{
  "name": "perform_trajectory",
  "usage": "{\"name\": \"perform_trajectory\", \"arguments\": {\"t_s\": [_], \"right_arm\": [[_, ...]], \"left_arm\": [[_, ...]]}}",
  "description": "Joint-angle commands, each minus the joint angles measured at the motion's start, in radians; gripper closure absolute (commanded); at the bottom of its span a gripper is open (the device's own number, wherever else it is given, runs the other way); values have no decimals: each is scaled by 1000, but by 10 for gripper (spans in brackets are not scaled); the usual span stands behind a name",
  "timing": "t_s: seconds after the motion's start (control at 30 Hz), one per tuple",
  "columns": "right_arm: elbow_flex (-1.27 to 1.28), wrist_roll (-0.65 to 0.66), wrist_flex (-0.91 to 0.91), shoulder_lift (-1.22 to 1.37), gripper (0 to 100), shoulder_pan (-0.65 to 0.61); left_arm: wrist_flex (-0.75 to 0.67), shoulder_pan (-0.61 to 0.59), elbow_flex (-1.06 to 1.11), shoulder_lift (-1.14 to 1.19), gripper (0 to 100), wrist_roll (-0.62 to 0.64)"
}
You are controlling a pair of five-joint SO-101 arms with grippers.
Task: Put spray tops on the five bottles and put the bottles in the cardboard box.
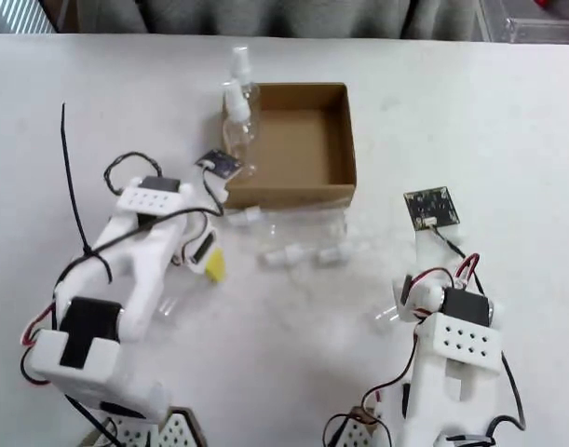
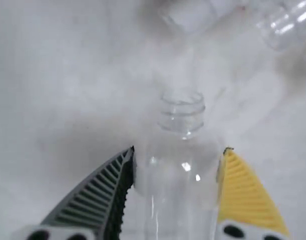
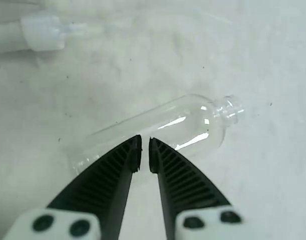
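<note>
Bottle in my left gripper: a clear bottle point(image 2: 183, 112) with its threaded neck bare sits between the fingers of my left gripper point(image 2: 178, 150). The grey finger is on one side and the yellow finger on the other. Both press on its body, so the jaws are spread only to the bottle's width and I have it clamped.
Capped bottles: two capped bottles point(image 1: 237, 102) with sprayers on stand together at the left wall of the cardboard box point(image 1: 293, 196). I cannot tell whether they are inside it or just outside.
Loose spray tops: three spray tops point(image 1: 289, 256) lie on the table point(image 1: 470, 112) just in front of the box. Something clear lies among them, possibly another bottle, but it is too faint to be sure.
Second bottle: a second bottle point(image 3: 158, 127), also without a top, lies on its side on the table on the right.
Right gripper: my right gripper point(image 3: 144, 150) has its black fingers drawn almost together with only a thin slit between them. It holds nothing, and its tips are over that bottle's body.
Done, as I judge it: two of the five bottles have their tops.
Left to do: top the bottle I am holding, the one on the right and whatever lies by the box, then get every bottle properly into the box.
</note>
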Motion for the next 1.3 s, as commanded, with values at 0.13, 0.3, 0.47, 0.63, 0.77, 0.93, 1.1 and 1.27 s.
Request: {"name": "perform_trajectory", "arguments": {"t_s": [0.13, 0.3, 0.47, 0.63, 0.77, 0.93, 1.1, 1.27], "right_arm": [[-2, -9, -7, -8, 982, -13], [-2, -9, -7, -8, 982, -15], [-2, -5, -7, -5, 982, -15], [-2, 0, -4, -1, 981, -15], [-9, 0, -5, -2, 981, -15], [-44, 120, 36, -4, 981, -74], [-146, 183, 120, -8, 981, -160], [-216, 236, 209, -2, 980, -329]], "left_arm": [[-15, 15, -60, -1, 742, -14], [-38, 13, -51, 1, 945, -18], [-8, 5, -60, -5, 970, -8], [14, 4, -60, -7, 980, 155], [20, -21, -84, -51, 980, 273], [61, -128, -101, -185, 980, 348], [-23, -203, -28, -199, 980, 358], [-98, -300, -21, -193, 980, 359]]}}
